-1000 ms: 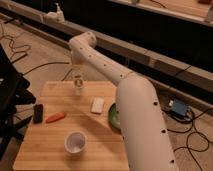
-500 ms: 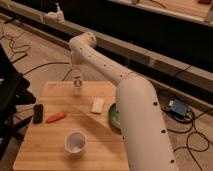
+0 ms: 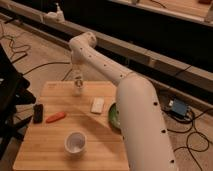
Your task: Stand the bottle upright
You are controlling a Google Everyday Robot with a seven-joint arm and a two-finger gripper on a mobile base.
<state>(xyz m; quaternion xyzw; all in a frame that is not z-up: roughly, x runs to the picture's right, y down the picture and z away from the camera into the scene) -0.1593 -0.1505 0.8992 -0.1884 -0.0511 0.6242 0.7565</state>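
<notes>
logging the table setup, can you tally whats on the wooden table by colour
white or whitish: 3 (bottle under the gripper at the far edge, flat block, cup)
orange: 1 (carrot-shaped thing)
black: 1 (small dark object)
green: 1 (bowl, partly behind the arm)
total: 6

Dim room, cabled floor (image 3: 37, 57), long ledge (image 3: 150, 55) behind.

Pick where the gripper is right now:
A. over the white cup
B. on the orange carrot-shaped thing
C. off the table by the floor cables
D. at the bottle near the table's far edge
D. The gripper reaches down at the bottle, which stands near the far edge of the table, away from the white cup and the orange carrot-shaped thing.
</notes>
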